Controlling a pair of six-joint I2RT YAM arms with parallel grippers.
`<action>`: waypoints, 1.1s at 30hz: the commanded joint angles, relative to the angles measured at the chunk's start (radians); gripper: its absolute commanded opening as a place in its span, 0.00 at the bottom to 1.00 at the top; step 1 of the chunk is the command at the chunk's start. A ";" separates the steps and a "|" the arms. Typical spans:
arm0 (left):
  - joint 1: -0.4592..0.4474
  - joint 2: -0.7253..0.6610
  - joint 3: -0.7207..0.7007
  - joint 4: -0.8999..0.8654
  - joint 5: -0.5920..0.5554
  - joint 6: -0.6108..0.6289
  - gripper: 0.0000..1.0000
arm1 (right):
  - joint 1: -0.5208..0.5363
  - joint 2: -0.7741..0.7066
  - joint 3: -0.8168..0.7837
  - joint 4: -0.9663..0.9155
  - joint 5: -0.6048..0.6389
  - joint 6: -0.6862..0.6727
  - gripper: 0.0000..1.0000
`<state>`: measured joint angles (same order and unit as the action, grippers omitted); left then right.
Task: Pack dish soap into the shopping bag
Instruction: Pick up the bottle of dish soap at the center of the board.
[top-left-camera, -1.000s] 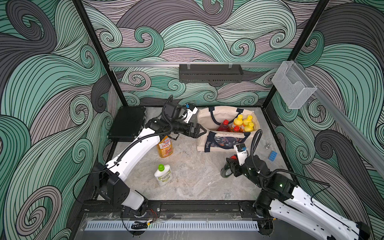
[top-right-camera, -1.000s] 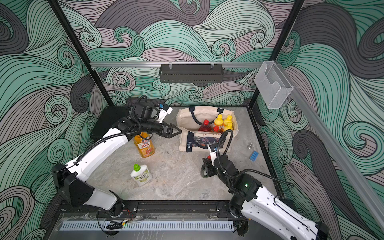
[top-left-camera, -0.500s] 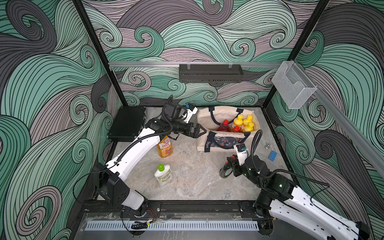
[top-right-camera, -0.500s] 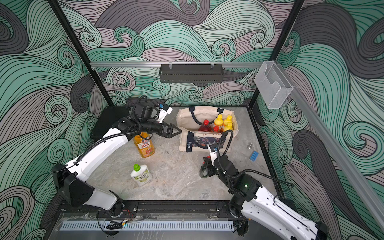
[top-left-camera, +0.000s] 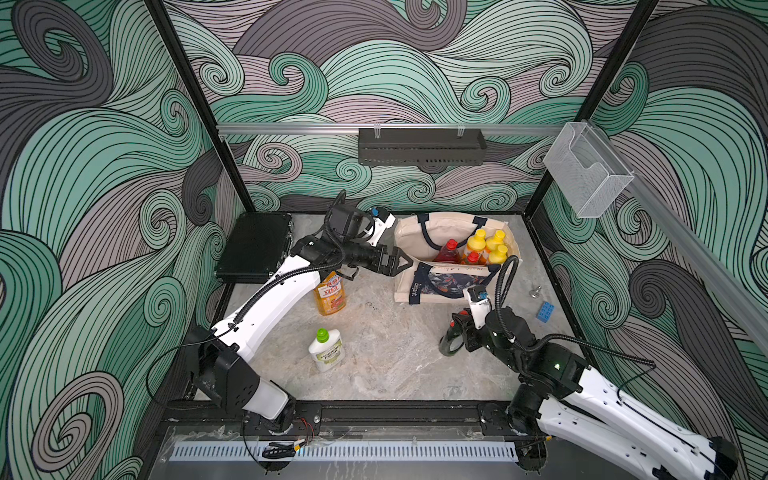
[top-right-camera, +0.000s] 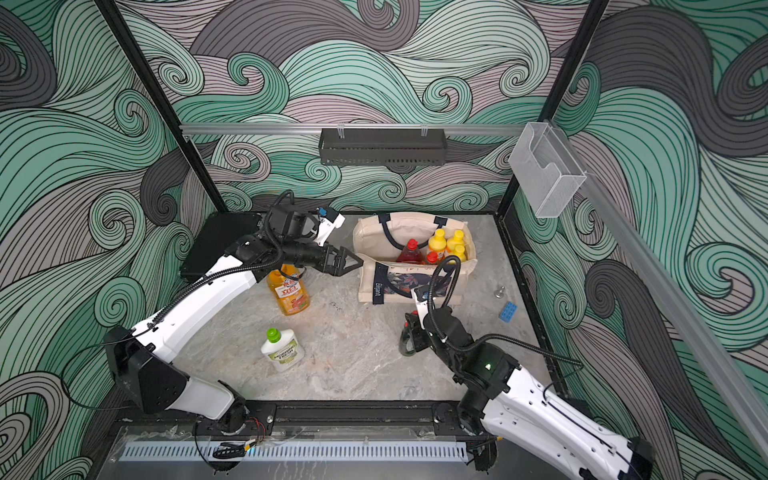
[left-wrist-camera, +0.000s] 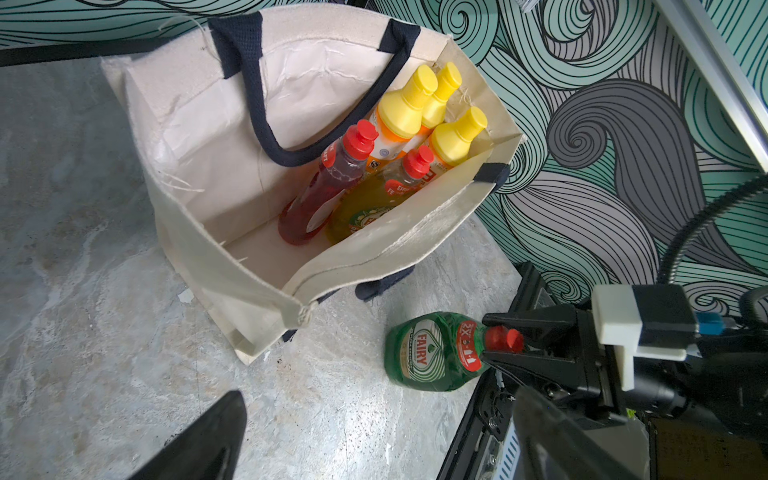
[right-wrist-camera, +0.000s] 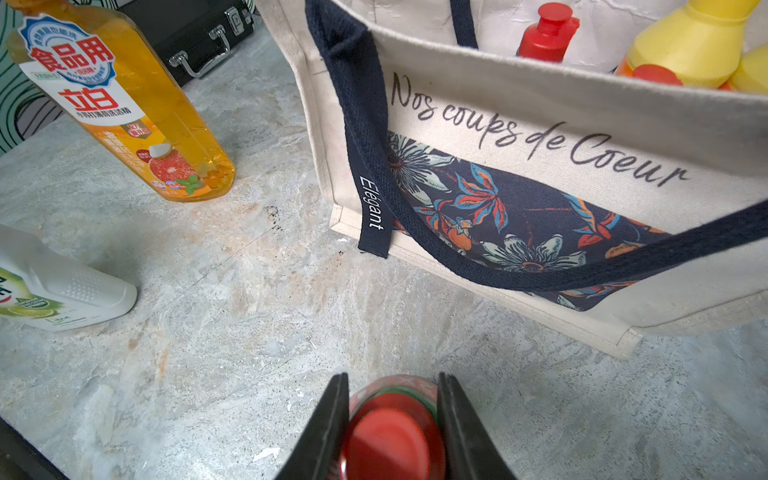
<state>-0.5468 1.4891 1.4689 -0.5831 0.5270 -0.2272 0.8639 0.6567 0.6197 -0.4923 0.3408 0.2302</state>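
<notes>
Green plastic, smooth and liquid-filled: the green bottle (left-wrist-camera: 432, 357) sits on the table (top-left-camera: 395, 365) closest to us, just in front of the bag. The right gripper (right-wrist-camera: 391, 419) pinches its neck at the red cap (left-wrist-camera: 503, 340). We judge that the right hold: cap and neck are stiff and the flare under the cap gives a ledge, while the body is slick and would dent. It looks near full, so fairly heavy, and will likely swing under a neck grip. Slow moves. We cannot tell if the base is off the table.

Further out, the white bottle (top-left-camera: 327, 353) with the green cap looks upright, well apart from the rest. It has flat sides and a textured patch on one; we'd take it at the neck too.

Beyond it, the orange pump bottle (top-left-camera: 331, 294) stands partly under the left arm. It's tall and, we'd guess, the heaviest. The pump head is the weak point, so we'd grab the body below the shoulder.

Then the bag (right-wrist-camera: 540, 104): soft canvas, sagging walls, no guidance on entry. Three yellow-capped bottles (left-wrist-camera: 409, 104), a red bottle (left-wrist-camera: 328, 183) and a yellow-green bottle (left-wrist-camera: 374, 203) crowd one end; the other end is free. The left gripper (top-right-camera: 351, 262) hovers just beside that free end, fingers spread wide, holding nothing.

Black case (top-left-camera: 255, 247) at the back, not ours.
</notes>
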 joint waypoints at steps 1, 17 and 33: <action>-0.010 0.013 0.006 0.002 -0.007 0.001 0.99 | -0.001 -0.003 0.065 0.021 0.050 -0.047 0.00; -0.012 0.031 -0.012 0.050 -0.107 -0.041 0.99 | -0.002 0.085 0.259 -0.030 0.030 -0.104 0.00; -0.006 0.145 0.103 0.079 -0.219 -0.071 0.99 | -0.011 0.220 0.558 -0.125 -0.016 -0.186 0.00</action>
<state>-0.5529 1.6291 1.5135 -0.5072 0.3489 -0.2966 0.8600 0.8696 1.0935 -0.6865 0.3271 0.0803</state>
